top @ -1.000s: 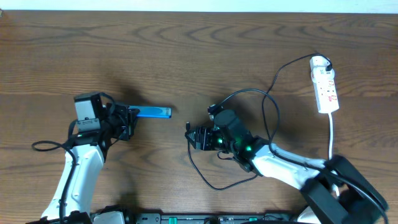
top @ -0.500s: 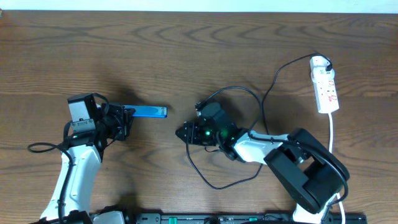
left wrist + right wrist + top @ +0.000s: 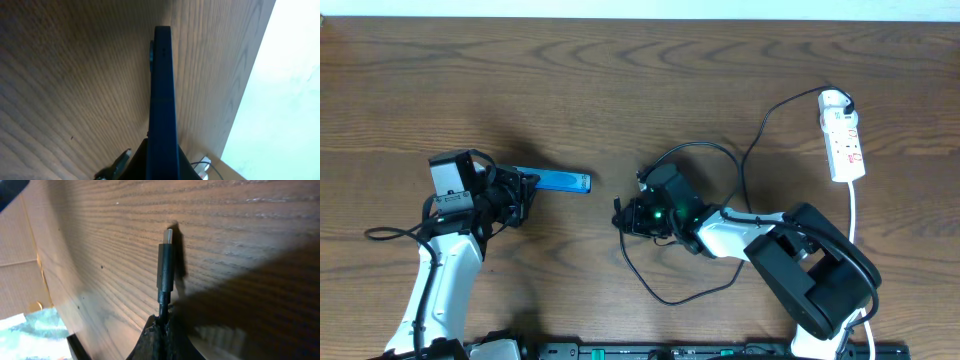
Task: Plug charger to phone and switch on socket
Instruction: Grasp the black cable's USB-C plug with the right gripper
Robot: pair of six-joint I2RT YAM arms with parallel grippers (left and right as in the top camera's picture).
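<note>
I record that my right claw point(image 3: 623, 215), open a second ago, is now clenched on the charger point(image 3: 165, 265) just behind its tip, which points to 12 o'clock, not at the phone point(image 3: 560, 181) grasped in my left claw point(image 3: 524, 186), so insertion is not ready yet and the socket point(image 3: 842, 140) waits at 2 o'clock.

You see the phone point(image 3: 560, 181) turned edge-up, a thin blue bar left of centre. The charger point(image 3: 165, 265) shows its small black connector, metal tip close to the wood. Its thin cable loops right to the white socket point(image 3: 843, 140) lying far right.
</note>
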